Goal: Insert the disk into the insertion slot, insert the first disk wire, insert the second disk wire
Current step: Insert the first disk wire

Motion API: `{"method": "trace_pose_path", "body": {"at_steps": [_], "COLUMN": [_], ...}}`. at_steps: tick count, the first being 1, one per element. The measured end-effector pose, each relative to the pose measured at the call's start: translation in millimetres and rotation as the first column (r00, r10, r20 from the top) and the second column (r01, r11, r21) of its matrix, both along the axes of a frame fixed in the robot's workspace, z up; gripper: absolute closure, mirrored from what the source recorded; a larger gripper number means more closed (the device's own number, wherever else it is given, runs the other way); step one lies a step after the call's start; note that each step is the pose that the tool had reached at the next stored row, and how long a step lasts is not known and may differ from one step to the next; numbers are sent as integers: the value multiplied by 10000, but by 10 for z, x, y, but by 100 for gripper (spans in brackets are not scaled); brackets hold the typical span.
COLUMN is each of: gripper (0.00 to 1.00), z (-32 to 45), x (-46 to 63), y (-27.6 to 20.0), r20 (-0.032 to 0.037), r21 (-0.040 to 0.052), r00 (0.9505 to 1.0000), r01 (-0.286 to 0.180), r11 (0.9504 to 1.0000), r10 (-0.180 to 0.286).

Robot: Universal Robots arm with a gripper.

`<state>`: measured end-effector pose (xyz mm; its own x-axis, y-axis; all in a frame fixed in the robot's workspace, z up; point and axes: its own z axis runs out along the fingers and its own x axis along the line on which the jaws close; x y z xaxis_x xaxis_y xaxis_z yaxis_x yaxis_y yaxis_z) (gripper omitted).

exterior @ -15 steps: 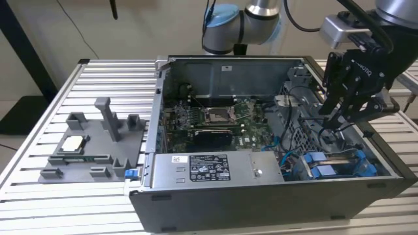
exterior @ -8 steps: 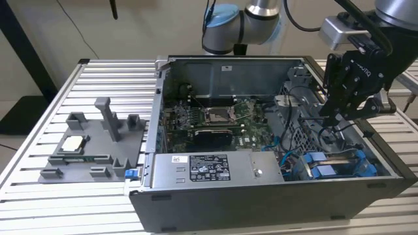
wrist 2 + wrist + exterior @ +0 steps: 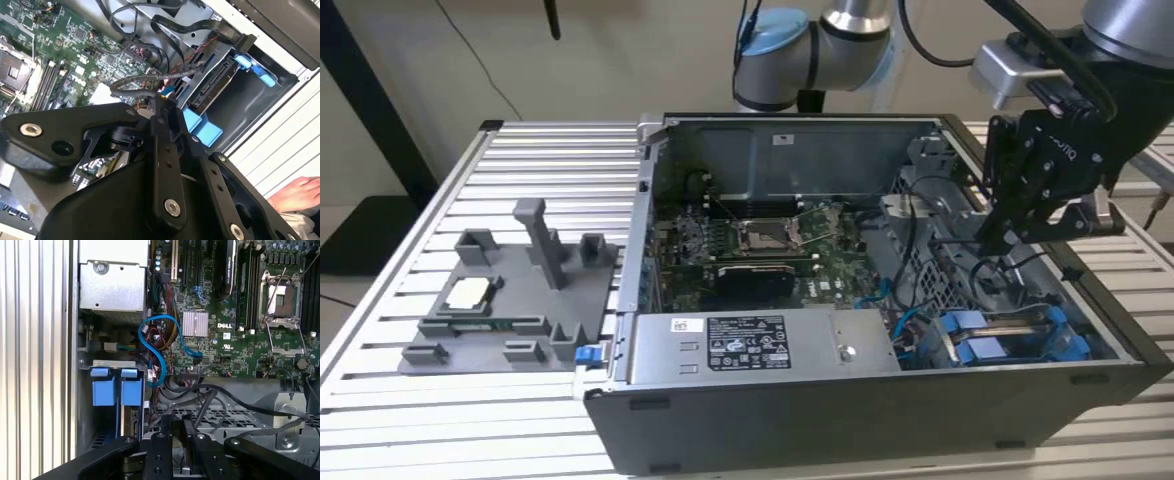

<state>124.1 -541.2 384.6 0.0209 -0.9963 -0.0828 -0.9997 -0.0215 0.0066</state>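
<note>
The disk (image 3: 216,82) lies inside the insertion slot (image 3: 260,95) at the case's front corner, its blue carrier (image 3: 202,127) facing outward. In the exterior view the blue carrier (image 3: 981,345) sits low in the case at that view's right, and blue carrier tabs (image 3: 131,390) also appear in the first wrist view. My gripper (image 3: 991,240) hangs inside the case above the drive cage (image 3: 235,417), a little away from the disk. Its fingers (image 3: 159,107) are shut on the end of a thin black disk wire (image 3: 132,82) that loops toward the motherboard. In the first wrist view, several black wires run past the gripper (image 3: 177,427).
The open case (image 3: 854,400) lies on a slatted table (image 3: 520,150). Inside it are the motherboard (image 3: 761,235), the power supply (image 3: 761,345) and a blue data cable (image 3: 150,340). A grey fixture (image 3: 520,290) stands at the exterior view's left. A person's hand (image 3: 300,195) rests beside the case.
</note>
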Motion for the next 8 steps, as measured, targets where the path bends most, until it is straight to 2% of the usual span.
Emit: {"method": "trace_pose_path", "body": {"at_steps": [8], "gripper": [81], "z": [-9], "x": [0], "y": [0], "r20": [2], "r21": [-7], "r00": [10000], "r01": [0], "r11": [10000], "r10": [0]}}
